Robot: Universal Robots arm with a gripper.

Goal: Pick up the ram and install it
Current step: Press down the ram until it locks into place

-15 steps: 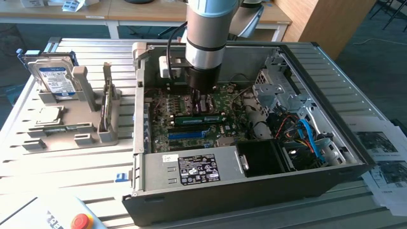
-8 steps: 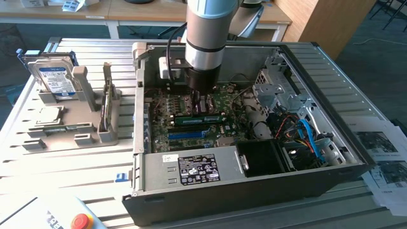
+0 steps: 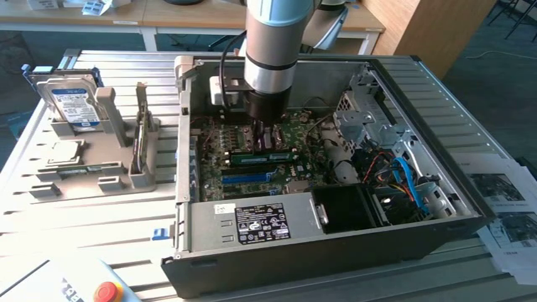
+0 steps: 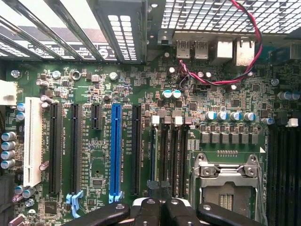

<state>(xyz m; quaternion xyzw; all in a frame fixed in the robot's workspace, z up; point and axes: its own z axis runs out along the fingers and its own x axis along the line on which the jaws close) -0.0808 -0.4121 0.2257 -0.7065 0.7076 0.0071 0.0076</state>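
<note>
here the gripper (image 4: pixel 160 207) hangs low inside the computer case (image 3: pixel 336 251), jaws together, just above the motherboard (image 4: pixel 94 117) slots.

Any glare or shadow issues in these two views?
Exterior view: sunlight washes out the slatted table at that view's left, and the case interior sits in shade under the arm. Wrist view: motherboard evenly lit and sharp; the gripper at the frame edge reads dark and slightly soft.
</note>
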